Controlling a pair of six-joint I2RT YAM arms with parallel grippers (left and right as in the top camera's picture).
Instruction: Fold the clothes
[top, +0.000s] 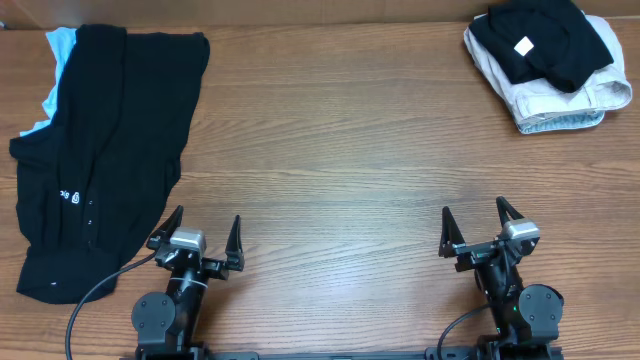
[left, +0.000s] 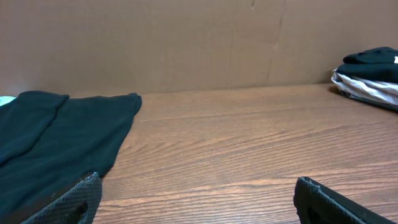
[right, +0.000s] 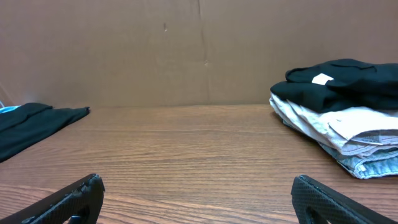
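Observation:
A large black shirt (top: 105, 150) lies unfolded along the table's left side, its small white logo and button placket toward the near end. Under its far left corner a light-blue tee (top: 57, 62) pokes out. The black shirt (left: 56, 134) fills the left of the left wrist view and shows at the left edge of the right wrist view (right: 34, 124). My left gripper (top: 207, 228) stands open at the near edge, just right of the shirt's hem, holding nothing. My right gripper (top: 472, 222) is open at the near right over bare wood. Wide-set fingertips (left: 87, 190) (right: 87, 190) frame empty table.
A stack of folded garments (top: 548, 65) sits at the far right corner, black on top, cream and pale blue below; it shows in both wrist views (right: 339, 118) (left: 370, 78). A brown cardboard wall (right: 186, 50) backs the wooden table (top: 340, 150).

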